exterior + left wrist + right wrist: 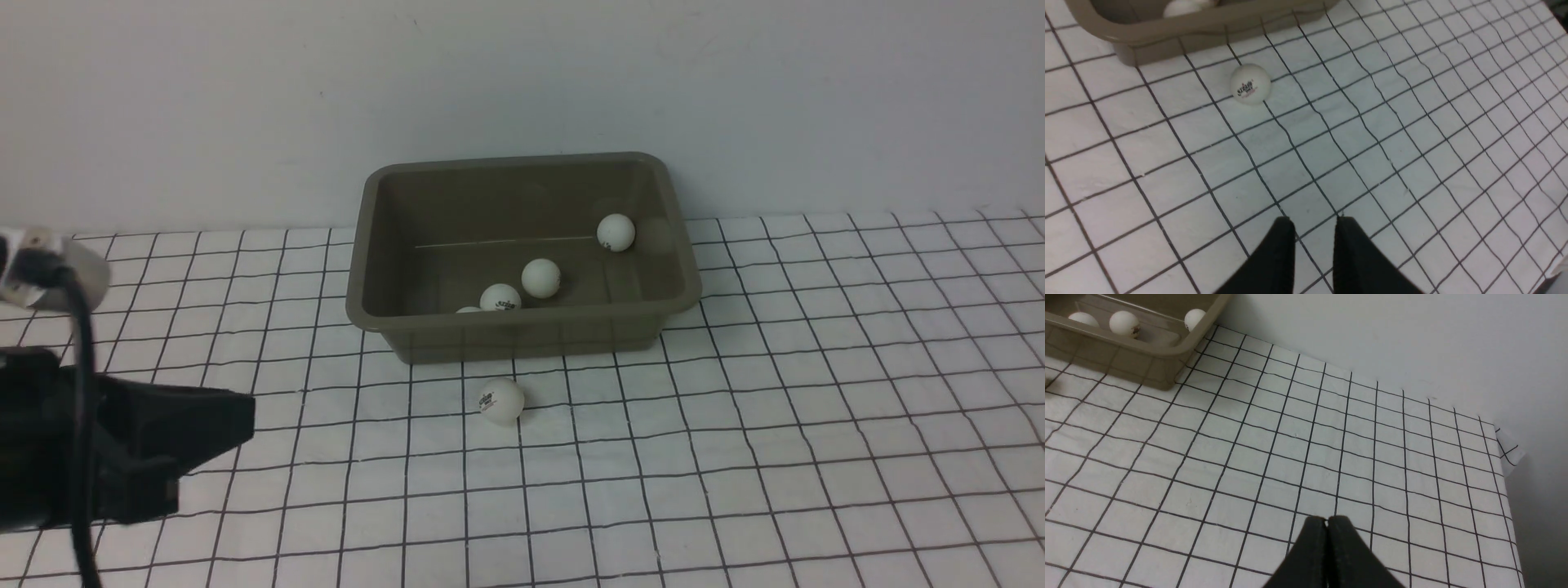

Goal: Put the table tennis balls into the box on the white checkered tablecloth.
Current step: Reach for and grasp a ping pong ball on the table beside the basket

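Note:
The olive-grey box (pixel 522 335) stands on the white checkered tablecloth (pixel 735 425) near the back wall. Several table tennis balls lie inside it, among them one at the right (pixel 615 233) and one in the middle (pixel 540 278). Another ball (pixel 500 400) with a printed logo rests on the cloth just in front of the box, and it also appears in the left wrist view as a ball (pixel 1250 84) below the box wall (pixel 1167 32). My left gripper (pixel 1314 222) hovers over bare cloth well short of that ball, slightly open and empty. My right gripper (pixel 1327 519) is shut and empty, off to the right of the box (pixel 1167 347).
The grey wall (pixel 522 82) runs close behind the box. The cloth's far right corner (pixel 1506 449) hangs over the table edge. My left arm (pixel 122 441) with its cable fills the lower left of the front view.

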`<act>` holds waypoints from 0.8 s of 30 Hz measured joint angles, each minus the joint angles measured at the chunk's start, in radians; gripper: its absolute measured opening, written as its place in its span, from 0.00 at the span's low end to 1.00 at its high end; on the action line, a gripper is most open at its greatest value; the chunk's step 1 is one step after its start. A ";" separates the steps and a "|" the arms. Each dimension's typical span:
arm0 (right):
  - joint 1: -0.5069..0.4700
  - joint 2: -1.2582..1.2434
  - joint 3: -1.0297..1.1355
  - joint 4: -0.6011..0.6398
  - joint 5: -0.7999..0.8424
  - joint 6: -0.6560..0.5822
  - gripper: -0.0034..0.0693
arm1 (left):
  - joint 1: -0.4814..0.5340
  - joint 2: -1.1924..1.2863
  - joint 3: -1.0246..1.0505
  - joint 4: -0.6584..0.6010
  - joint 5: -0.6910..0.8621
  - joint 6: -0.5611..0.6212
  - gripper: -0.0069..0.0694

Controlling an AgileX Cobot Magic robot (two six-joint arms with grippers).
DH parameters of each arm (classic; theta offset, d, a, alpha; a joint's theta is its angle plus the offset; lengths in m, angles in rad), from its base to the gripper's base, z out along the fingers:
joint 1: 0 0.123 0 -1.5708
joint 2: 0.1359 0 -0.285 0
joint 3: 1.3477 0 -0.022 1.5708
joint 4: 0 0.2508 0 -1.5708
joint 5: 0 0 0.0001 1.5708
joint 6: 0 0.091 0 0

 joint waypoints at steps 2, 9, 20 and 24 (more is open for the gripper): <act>0.000 0.000 0.000 0.016 -0.001 0.001 0.02 | -0.073 0.034 0.000 -0.002 -0.042 0.021 0.26; 0.000 0.000 0.000 0.075 -0.001 0.036 0.02 | -0.459 0.166 -0.002 -0.014 -0.372 -0.001 0.26; 0.000 0.000 0.000 0.119 -0.003 0.047 0.02 | -0.594 0.597 -0.104 -0.060 -0.823 -0.184 0.26; 0.000 0.000 0.000 0.123 -0.004 0.047 0.02 | -0.594 0.655 -0.159 -0.068 -0.830 -0.179 0.27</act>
